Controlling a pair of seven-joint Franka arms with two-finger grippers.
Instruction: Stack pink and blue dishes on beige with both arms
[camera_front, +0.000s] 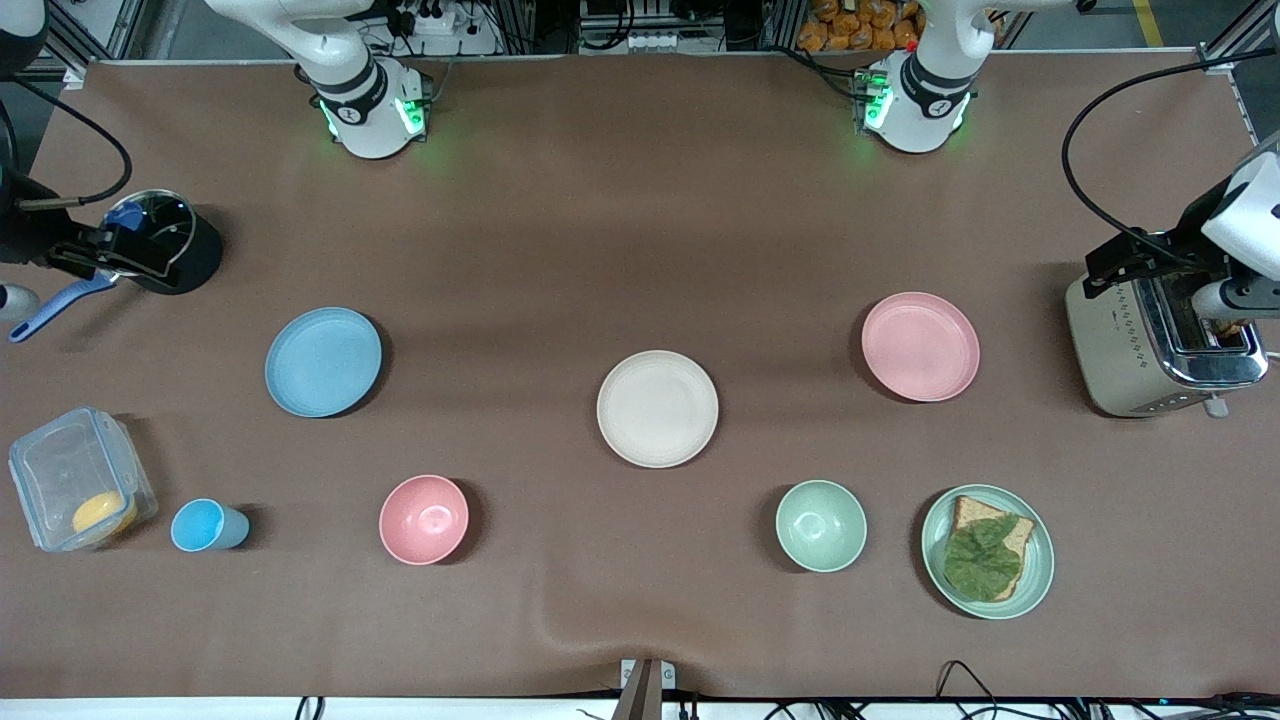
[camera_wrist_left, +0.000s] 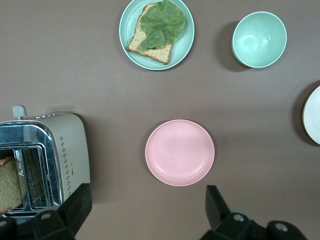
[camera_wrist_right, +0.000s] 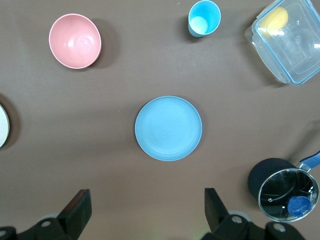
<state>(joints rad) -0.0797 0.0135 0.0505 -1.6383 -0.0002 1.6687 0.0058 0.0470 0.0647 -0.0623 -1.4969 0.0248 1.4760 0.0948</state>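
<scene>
pink plate near left arm's end, beside wide-open empty left gripper | blue plate beside right gripper (same, empty) | beige plate between them

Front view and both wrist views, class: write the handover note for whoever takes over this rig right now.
Left gripper: open, over the toaster end.
Right gripper: open, over the pot end.
Beige plate sits mid-table; pink plate toward the left arm's end, blue plate toward the right arm's. All empty and apart.
Done: nothing.
Left: stack both on beige.
</scene>
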